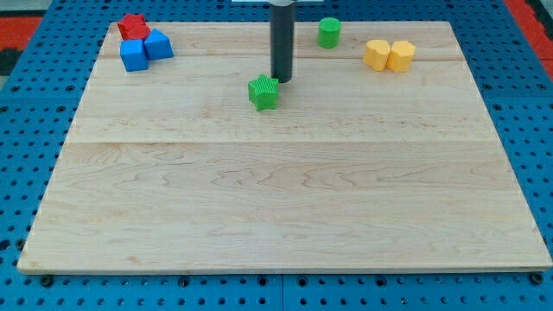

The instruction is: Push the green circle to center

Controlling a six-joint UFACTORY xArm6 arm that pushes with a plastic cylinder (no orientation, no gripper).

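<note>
The green circle (328, 33) is a short green cylinder standing near the top edge of the wooden board (285, 199), right of the middle. My dark rod comes down from the view's top, and my tip (282, 80) rests on the board to the lower left of the green circle, well apart from it. A green star (264, 92) lies just to the lower left of my tip, almost touching it.
A red star (132, 26) and two blue blocks (144, 49) cluster at the top left corner. Two yellow blocks (389, 55) sit side by side at the top right. A blue pegboard table (527, 60) surrounds the board.
</note>
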